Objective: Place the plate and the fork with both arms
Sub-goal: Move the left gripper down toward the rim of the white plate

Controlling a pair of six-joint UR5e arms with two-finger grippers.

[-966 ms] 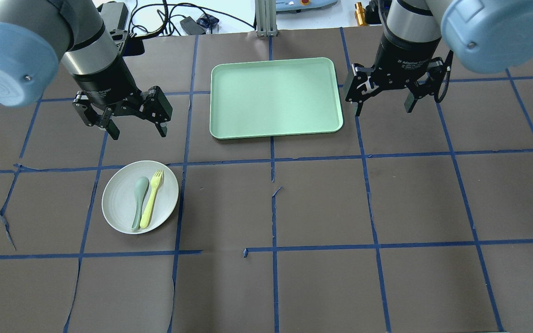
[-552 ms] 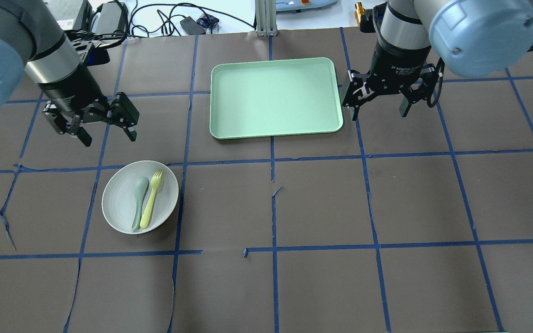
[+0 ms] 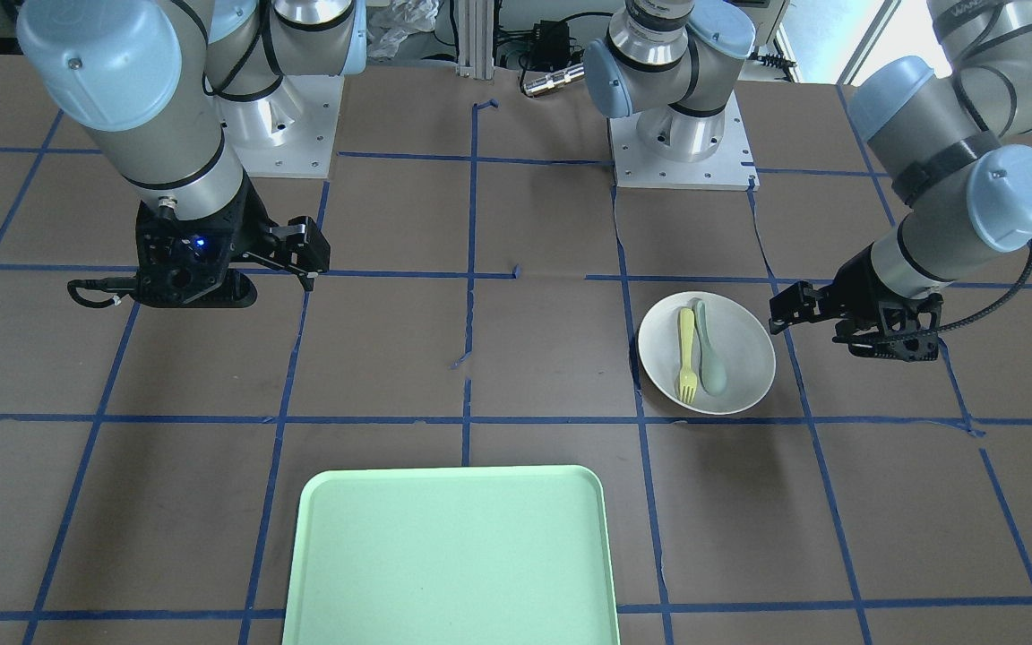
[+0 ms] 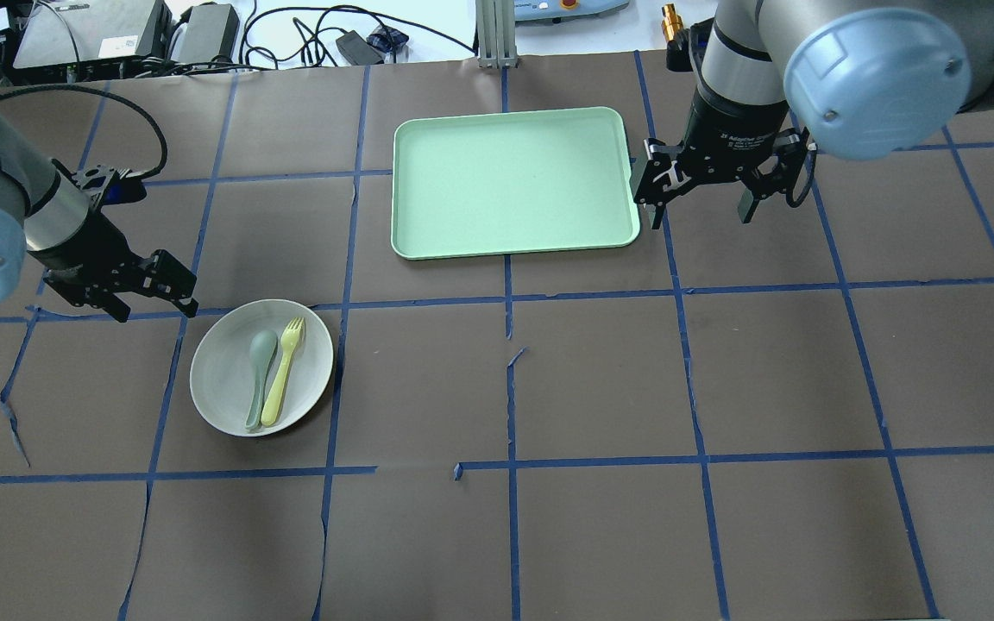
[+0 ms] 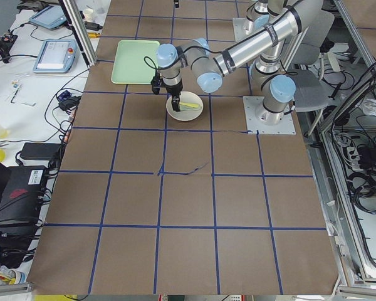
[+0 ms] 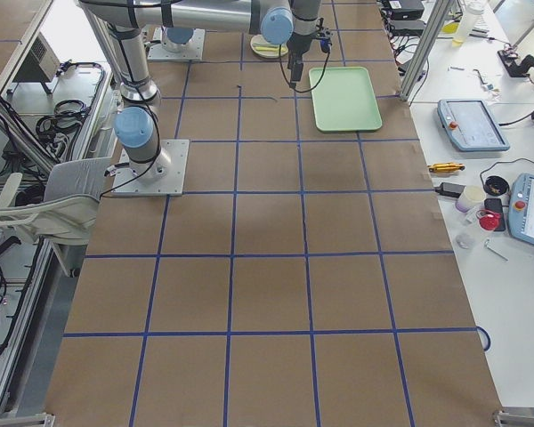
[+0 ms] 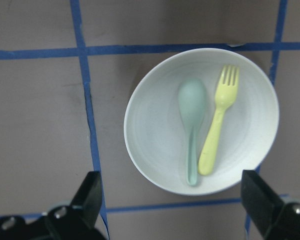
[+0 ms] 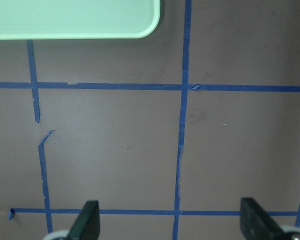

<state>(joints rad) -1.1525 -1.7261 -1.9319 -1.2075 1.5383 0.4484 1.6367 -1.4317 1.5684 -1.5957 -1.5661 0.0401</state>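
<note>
At the near-left part of the desk (image 4: 600,379), the left gripper (image 4: 154,308) is swinging outward and toward the plate (image 4: 217,379). A second ago it was hanging farther back, closer to the mint-green tray (image 4: 506,181); now it is sitting just beside the plate's left rim, not touching it. Its jaws are standing spread wide and gripping nothing. In the left wrist view the whole plate is lying ahead of them, roughly spanned by the two fingers. How high the gripper is hanging above the desk is hard to judge from overhead, though it seems to be coming lower.

The plate itself is not moving: it is resting flat on the desk, with the pale-yellow fork (image 4: 284,371) and the grey-green spoon (image 4: 260,371) lying side by side in it, fork to the right.

The right gripper (image 4: 700,216) is drifting only slightly, closing on the tray's right edge, jaws likewise released and empty.

This probably means the left arm is lining up a rim grasp on the plate while the right is waiting. Nothing is being lifted or placed yet.
</note>
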